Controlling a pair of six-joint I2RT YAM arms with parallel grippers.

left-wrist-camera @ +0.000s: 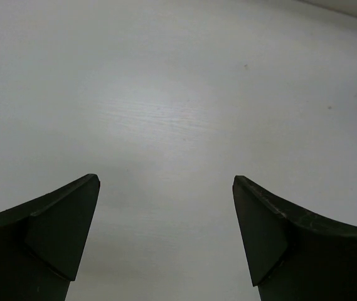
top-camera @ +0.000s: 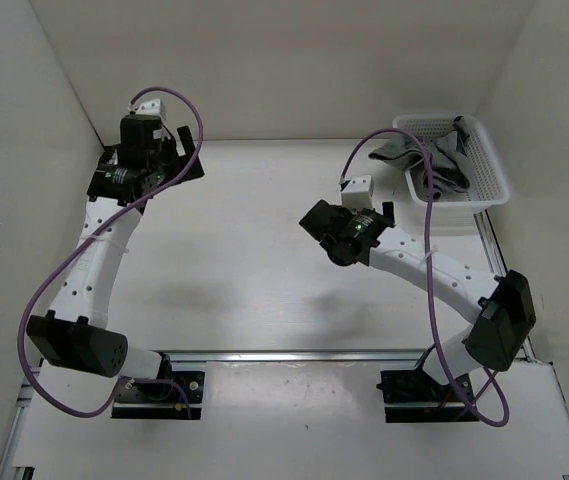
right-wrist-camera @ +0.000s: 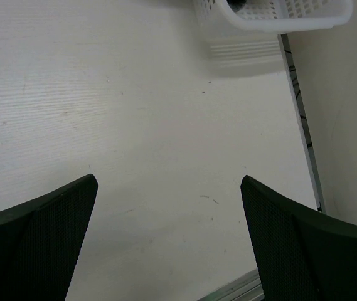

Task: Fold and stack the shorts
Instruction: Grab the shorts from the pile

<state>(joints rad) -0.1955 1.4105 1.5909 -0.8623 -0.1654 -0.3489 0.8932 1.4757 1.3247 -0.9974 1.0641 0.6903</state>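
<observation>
The grey shorts (top-camera: 442, 160) lie crumpled inside the white mesh basket (top-camera: 486, 196) at the back right of the table. My right gripper (top-camera: 352, 220) hovers left of and nearer than the basket, open, with only bare table between its fingers (right-wrist-camera: 169, 182). The basket's near corner (right-wrist-camera: 291, 19) shows at the top of the right wrist view. My left gripper (top-camera: 149, 165) is at the back left, far from the shorts. It is open over bare white table (left-wrist-camera: 165, 182) and holds nothing.
White walls enclose the table on the left, back and right. A metal rail (right-wrist-camera: 300, 119) runs along the right edge beside the basket, and another rail (top-camera: 294, 355) crosses the near side in front of the arm bases.
</observation>
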